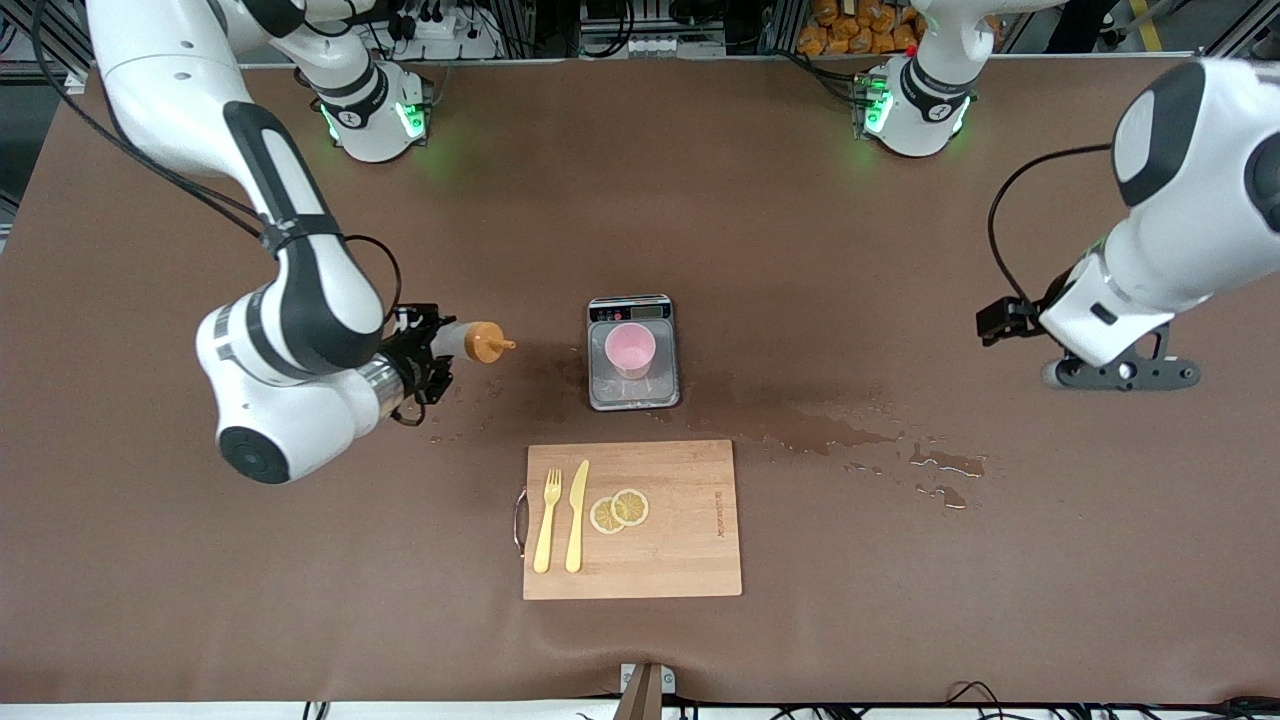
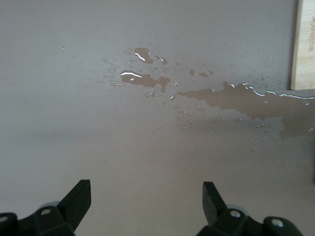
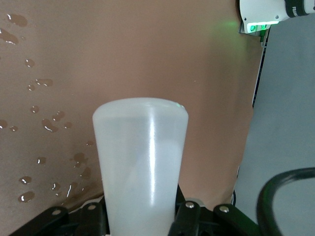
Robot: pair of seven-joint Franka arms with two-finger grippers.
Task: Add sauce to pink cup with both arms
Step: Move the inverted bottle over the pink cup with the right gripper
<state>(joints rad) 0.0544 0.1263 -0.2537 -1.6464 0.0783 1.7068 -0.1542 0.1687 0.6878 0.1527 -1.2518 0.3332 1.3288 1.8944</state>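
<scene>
My right gripper (image 1: pixel 428 352) is shut on the sauce bottle (image 1: pixel 468 342), a whitish squeeze bottle with an orange nozzle cap. It holds the bottle on its side over the table, nozzle pointing toward the pink cup (image 1: pixel 630 350). The bottle's base fills the right wrist view (image 3: pixel 141 162), between the fingers of the right gripper (image 3: pixel 140 221). The pink cup stands upright on a small grey scale (image 1: pixel 603 392), a short gap from the nozzle. My left gripper (image 1: pixel 1120 373) is on the move, open and empty over bare table toward the left arm's end; its wrist view (image 2: pixel 146 192) shows nothing between the fingers.
A wooden cutting board (image 1: pixel 690 560) lies nearer the front camera than the scale, with a yellow fork (image 1: pixel 546 525), a yellow knife (image 1: pixel 576 520) and lemon slices (image 1: pixel 620 510). Wet spill patches (image 1: pixel 810 432) spread between scale and left gripper, and show in the left wrist view (image 2: pixel 231 98).
</scene>
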